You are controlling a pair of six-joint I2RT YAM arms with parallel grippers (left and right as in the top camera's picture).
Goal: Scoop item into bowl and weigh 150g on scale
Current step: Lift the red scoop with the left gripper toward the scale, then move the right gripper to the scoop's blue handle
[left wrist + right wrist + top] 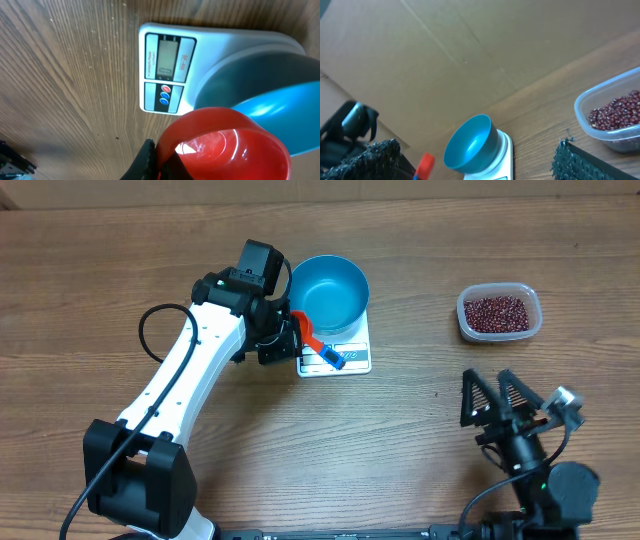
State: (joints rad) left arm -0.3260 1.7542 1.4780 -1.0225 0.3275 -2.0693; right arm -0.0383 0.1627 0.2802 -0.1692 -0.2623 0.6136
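The left hand (290, 339) pinches an empty red plastic scoop (225, 150) over the white rectangular scale (167, 70); a careless swing could knock the round blue bowl (330, 292) off it.

the table (100, 260) is brown wood or wood-look board, matt, with a clear streaky grain. the scale (220, 37) is smooth white plastic with a soft gloss; its display window (169, 57) is dull grey. the bowl (330, 292) is smooth and bright blue with a satin sheen inside; plastic or coated metal, it cannot be told. the scoop (225, 145) is glossy red plastic, slightly see-through, catching highlights. near the table's far right edge, the tub (500, 337) is thin clear plastic, faintly shiny, and the beans (497, 312) in it look smooth-skinned. the pads (580, 162) on the right gripper (487, 385) are dark, rough and knobbly. the left arm's shell (190, 370) is smooth white plastic.
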